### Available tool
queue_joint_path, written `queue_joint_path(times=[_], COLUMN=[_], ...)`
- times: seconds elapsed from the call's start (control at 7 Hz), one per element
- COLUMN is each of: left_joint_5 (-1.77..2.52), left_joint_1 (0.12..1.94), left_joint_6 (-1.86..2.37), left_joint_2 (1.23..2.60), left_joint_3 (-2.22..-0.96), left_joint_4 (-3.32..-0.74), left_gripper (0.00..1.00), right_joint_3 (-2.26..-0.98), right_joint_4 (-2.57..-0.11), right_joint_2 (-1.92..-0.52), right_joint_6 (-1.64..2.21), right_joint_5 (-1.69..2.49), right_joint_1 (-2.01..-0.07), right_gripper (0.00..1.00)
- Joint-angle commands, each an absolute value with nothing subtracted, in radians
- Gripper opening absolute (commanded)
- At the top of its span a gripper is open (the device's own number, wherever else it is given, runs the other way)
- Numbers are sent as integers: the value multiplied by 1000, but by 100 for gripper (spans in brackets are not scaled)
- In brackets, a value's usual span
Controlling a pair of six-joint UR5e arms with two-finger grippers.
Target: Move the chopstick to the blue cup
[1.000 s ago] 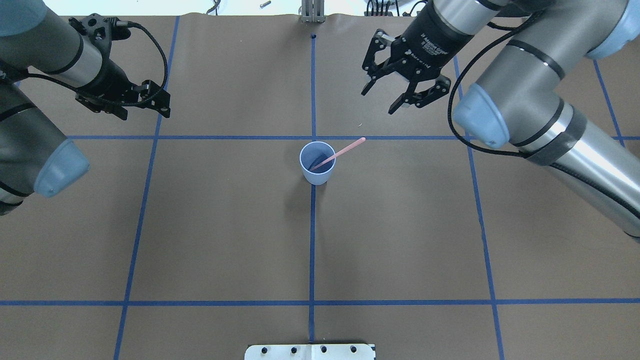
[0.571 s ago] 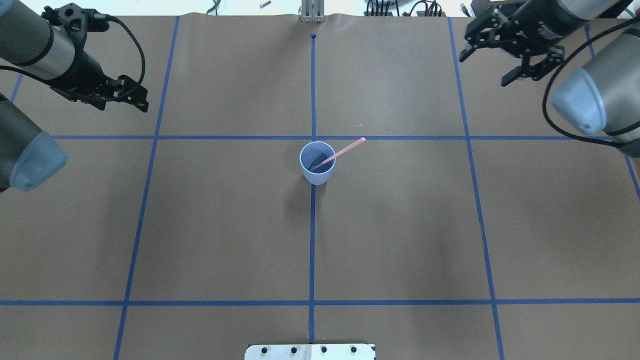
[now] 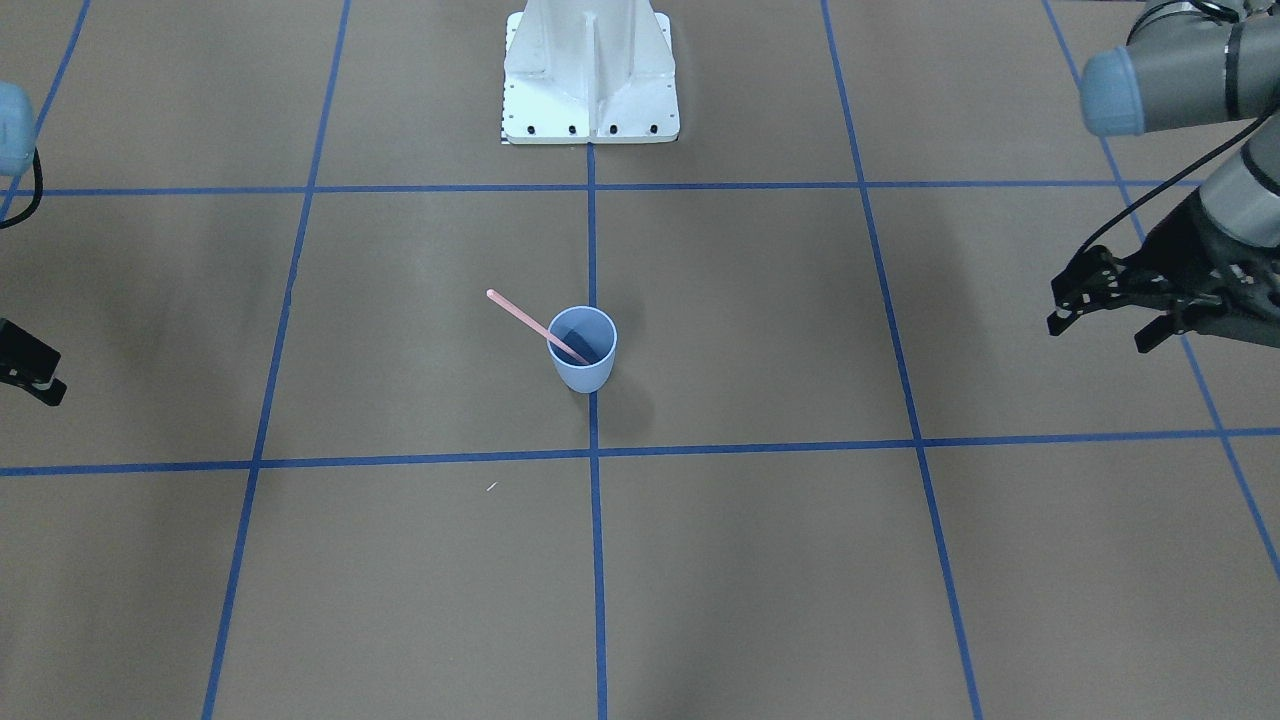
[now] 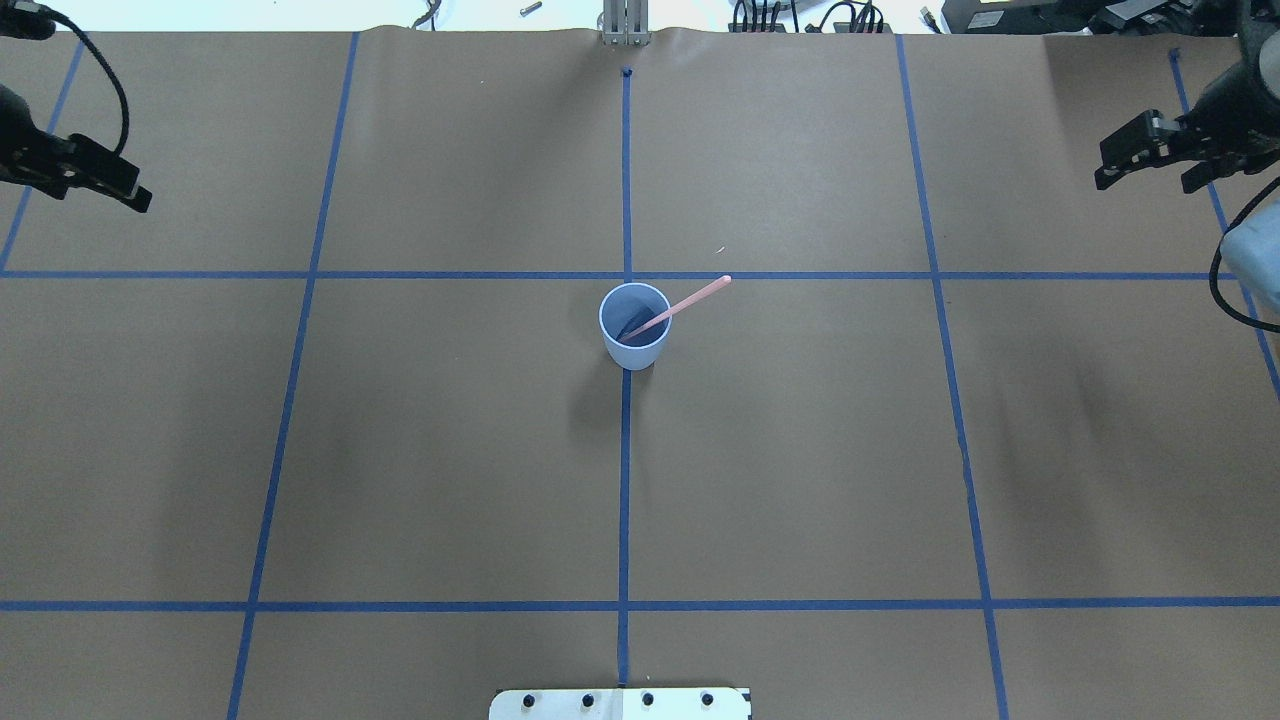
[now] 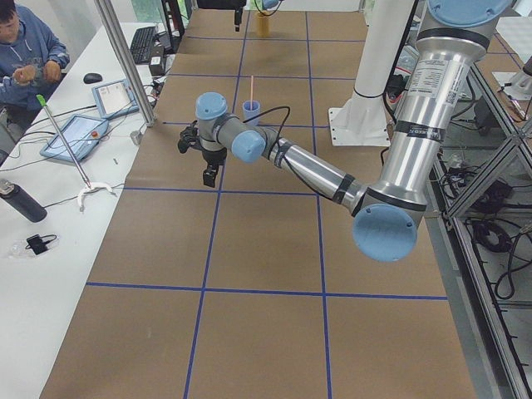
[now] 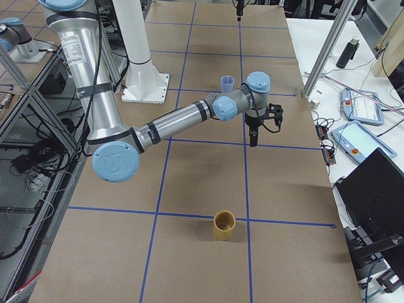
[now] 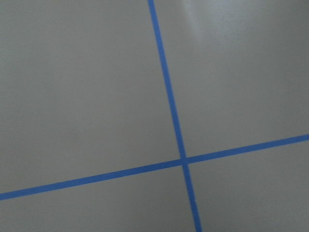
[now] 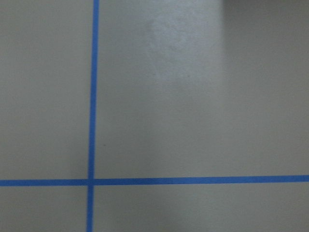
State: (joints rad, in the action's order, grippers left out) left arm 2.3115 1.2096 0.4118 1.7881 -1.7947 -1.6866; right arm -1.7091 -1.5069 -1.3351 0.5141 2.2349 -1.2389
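Observation:
The blue cup [image 4: 634,340] stands upright at the middle of the table, on the centre tape line. The pale pink chopstick [image 4: 690,300] stands in it, tip down, leaning over the rim toward the far right. Both also show in the front-facing view: the cup [image 3: 582,368] and the chopstick [image 3: 518,313]. My right gripper [image 4: 1145,182] is open and empty, far off at the table's right edge. My left gripper [image 3: 1100,335] is open and empty at the far left; both of its fingers [image 4: 118,188] show in the overhead view. Both wrist views show only bare paper and tape.
Blue tape lines [image 4: 625,500] grid the brown paper. The white robot base plate [image 3: 590,100] sits at the near edge. A tan cup [image 6: 223,225] stands near the right end of the table. A side bench with tablets [image 5: 75,137] and an operator [image 5: 25,50] flank the far edge.
Both arms have drawn back from the cup, the left toward the table's left edge and the right toward its right edge. Cup and chopstick have not moved.

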Motion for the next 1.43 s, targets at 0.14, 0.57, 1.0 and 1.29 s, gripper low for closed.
queue_joint_path(times=[0.14,0.57,1.0,1.29], left_joint_5=[2324,2326,2326,2326], left_joint_1=[1270,1261,1261,1259], left_joint_6=[276,423,428,430], left_joint_2=[1727,1743,1755,1753], left_joint_3=[-1772,-1770,-1775,-1773], left_joint_4=[-1686,-1698,-1684,-1684], left_gripper=[98,98,98,98], right_joint_3=[-1632,-1727,-1732,-1732], right_joint_4=[-1508,-1505,-1505,-1506], right_joint_2=[-1359,-1370,-1376,-1377], right_joint_6=[227,233,236,238], right_joint_5=[2236,2261,2256,2258], right_joint_1=[-1347,-1325,-1289,-1284], right_gripper=[100,100,100,100])
